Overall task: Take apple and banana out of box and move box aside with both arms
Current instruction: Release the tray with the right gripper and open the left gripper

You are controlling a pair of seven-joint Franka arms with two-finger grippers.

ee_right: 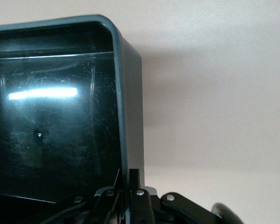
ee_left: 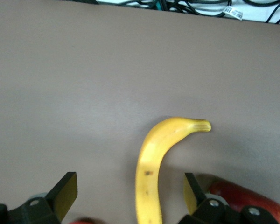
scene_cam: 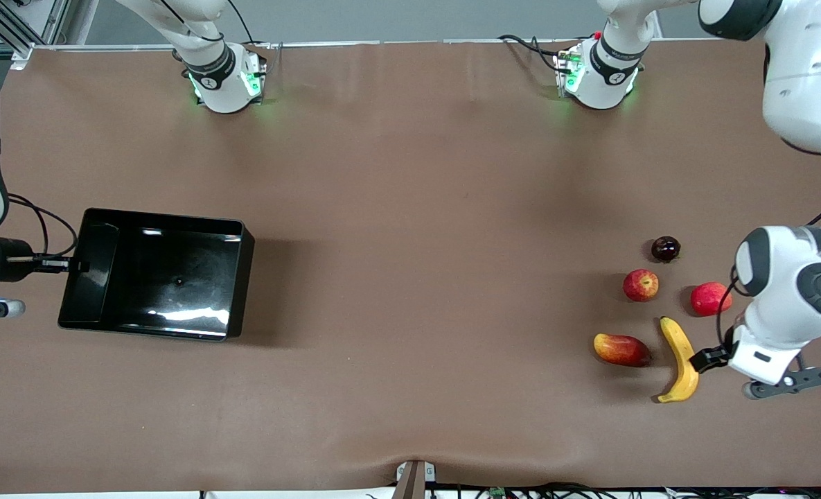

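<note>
At lower right of the frame, left gripper [scene_cam: 707,360] stands wide over the banana [scene_cam: 680,358]; right gripper [scene_cam: 76,265] pinches the box [scene_cam: 168,319] wall — a one-sided pull could tip it.

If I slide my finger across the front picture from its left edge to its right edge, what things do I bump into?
right claw → box → mango → apple → dark fruit → plain red fruit

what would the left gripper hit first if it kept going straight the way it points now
Most likely the banana: the left gripper has its jaws open on either side of the fruit's middle, pointing down at it. The brown table lies under that. How close it hangs above the fruit is unclear.
</note>
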